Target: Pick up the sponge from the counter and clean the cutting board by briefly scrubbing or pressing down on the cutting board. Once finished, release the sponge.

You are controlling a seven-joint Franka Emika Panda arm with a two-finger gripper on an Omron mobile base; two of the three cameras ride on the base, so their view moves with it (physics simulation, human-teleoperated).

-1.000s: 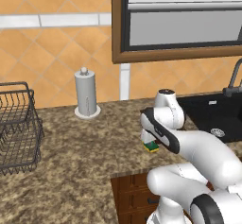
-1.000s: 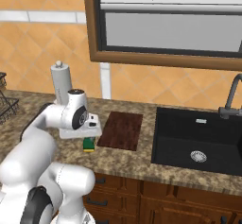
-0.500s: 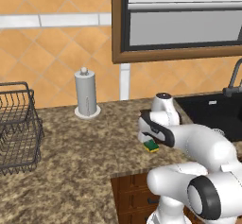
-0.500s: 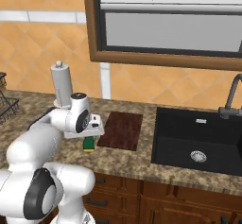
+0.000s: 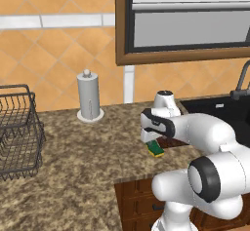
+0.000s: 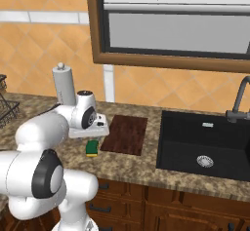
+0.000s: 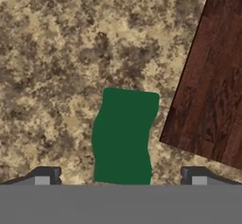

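Speckled counter [image 6: 132,166], black sink [image 6: 205,144] (bare basin), wire basket [image 5: 17,132]

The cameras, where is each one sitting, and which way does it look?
Left base view: behind the arm on its left, looking forward and down at the counter; the white arm rises at lower right.
Right base view: behind on its right; the arm rises at lower left.
Hand view: on the hand, looking straight down; its open finger tips flank the sponge.
All three share the sponge and the cutting board.
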